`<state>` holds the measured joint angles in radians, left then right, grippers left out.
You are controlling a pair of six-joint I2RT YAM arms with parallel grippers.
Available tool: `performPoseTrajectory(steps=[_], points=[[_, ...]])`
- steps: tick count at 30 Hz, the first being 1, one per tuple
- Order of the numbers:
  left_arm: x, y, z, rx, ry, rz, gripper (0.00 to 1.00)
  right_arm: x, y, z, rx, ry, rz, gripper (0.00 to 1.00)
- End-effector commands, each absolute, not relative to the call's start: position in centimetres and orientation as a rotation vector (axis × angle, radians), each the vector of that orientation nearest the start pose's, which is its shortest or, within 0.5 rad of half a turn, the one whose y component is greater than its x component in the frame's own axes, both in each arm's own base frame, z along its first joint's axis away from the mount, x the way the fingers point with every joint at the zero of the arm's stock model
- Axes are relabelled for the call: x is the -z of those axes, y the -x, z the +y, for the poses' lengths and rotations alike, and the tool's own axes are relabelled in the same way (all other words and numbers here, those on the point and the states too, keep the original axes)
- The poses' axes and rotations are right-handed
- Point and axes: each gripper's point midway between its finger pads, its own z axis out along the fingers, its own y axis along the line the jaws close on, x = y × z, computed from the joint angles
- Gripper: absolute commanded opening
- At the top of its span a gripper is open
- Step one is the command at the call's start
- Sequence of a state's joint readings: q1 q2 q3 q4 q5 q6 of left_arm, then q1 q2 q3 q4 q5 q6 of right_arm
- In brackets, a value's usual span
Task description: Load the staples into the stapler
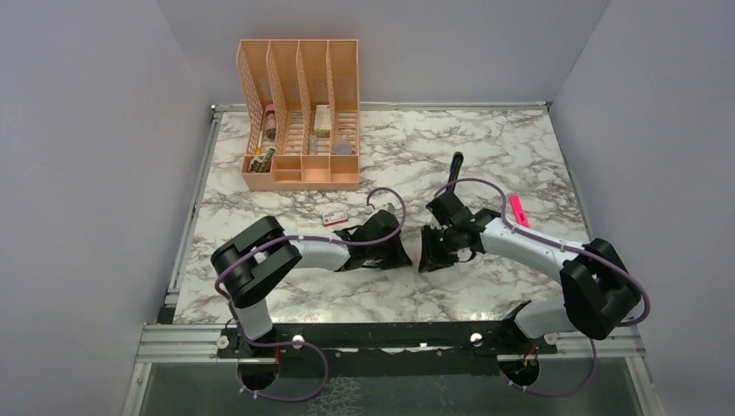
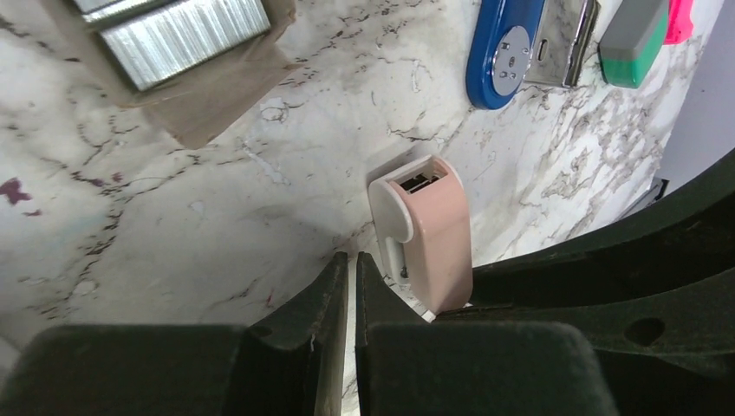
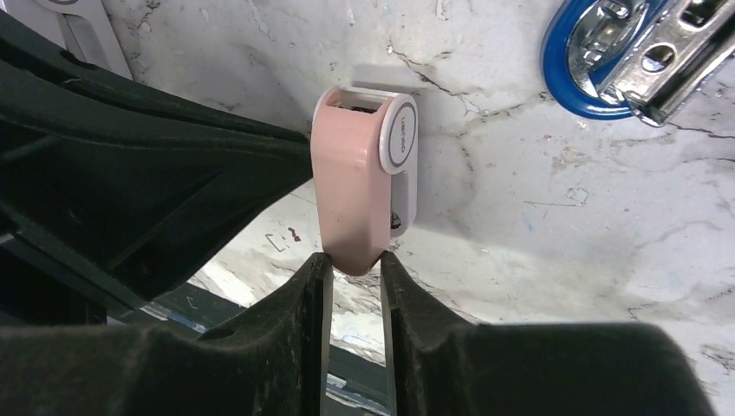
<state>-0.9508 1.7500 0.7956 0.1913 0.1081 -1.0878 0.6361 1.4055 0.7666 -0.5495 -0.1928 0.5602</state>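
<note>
The staples (image 2: pixel 182 30) show as silver strips packed in an open tan cardboard tray. In my left wrist view they sit up and to the left of a pink-and-white case (image 3: pixel 360 182), well apart from it. From overhead, a small reddish box (image 1: pixel 334 217) with a pale label lies flat to the left of the case, a little farther from my bases. I cannot tell whether the tray belongs to that box. The stapler (image 3: pixel 607 52) is blue with bare metal parts exposed. It lies beyond the case and to its right in both wrist views, not touching it.

My right claw (image 3: pixel 353 260) is nearly shut, pinching the case's tapered near end with one finger on each side. The case points away from the claw, with an open slot at its far end. My left claw (image 2: pixel 351 260) sits just beside the case, on its left in that wrist view. Its fingers are together but for a thin slit, and nothing is between them.

A teal and grey block (image 2: pixel 633 39) lies farther from the case than the stapler. A pink highlighter (image 1: pixel 518 211) lies to the right of the case from overhead. A peach desk organizer (image 1: pixel 299 113) stands far beyond the case and to its left. All of it rests on a marble table (image 1: pixel 485 295).
</note>
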Motion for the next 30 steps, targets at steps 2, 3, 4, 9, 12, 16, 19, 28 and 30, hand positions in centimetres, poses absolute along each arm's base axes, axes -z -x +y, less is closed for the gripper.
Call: performPoseTrajectory(steps=[2,3,4,9,12,16,19,28,30], points=[[-3.4,-20.6,-36.5,0.979,0.106,2.567,0.1,-5.5,-21.4,19.4,-0.409,0.114,2.743,0.37],[-3.6,-20.6,-36.5,0.98,0.103,2.562,0.1,-6.2,-21.7,19.5,-0.416,0.11,2.725,0.4],[-3.7,-20.7,-36.5,0.983,0.1,2.557,0.11,-6.7,-21.9,19.5,-0.416,0.107,2.712,0.43],[-3.8,-20.7,-36.5,0.985,0.092,2.552,0.13,-7.7,-22.4,19.6,-0.408,0.129,2.687,0.49],[-3.8,-20.6,-36.5,0.988,0.091,2.553,0.13,-7.0,-22.2,19.4,-0.389,0.147,2.712,0.49],[-3.7,-20.5,-36.3,0.984,0.095,2.554,0.14,-5.9,-21.3,19.1,-0.387,0.182,2.757,0.48],[-3.7,-20.5,-36.2,0.983,0.095,2.555,0.14,-5.0,-20.3,18.7,-0.38,0.202,2.793,0.45],[-3.8,-20.6,-36.1,0.972,0.092,2.553,0.14,-1.0,-18.0,17.4,-0.317,0.116,2.914,0.27],[-3.9,-20.6,-36.0,0.965,0.09,2.553,0.14,-1.4,-18.5,17.6,-0.314,0.101,2.895,0.27]])
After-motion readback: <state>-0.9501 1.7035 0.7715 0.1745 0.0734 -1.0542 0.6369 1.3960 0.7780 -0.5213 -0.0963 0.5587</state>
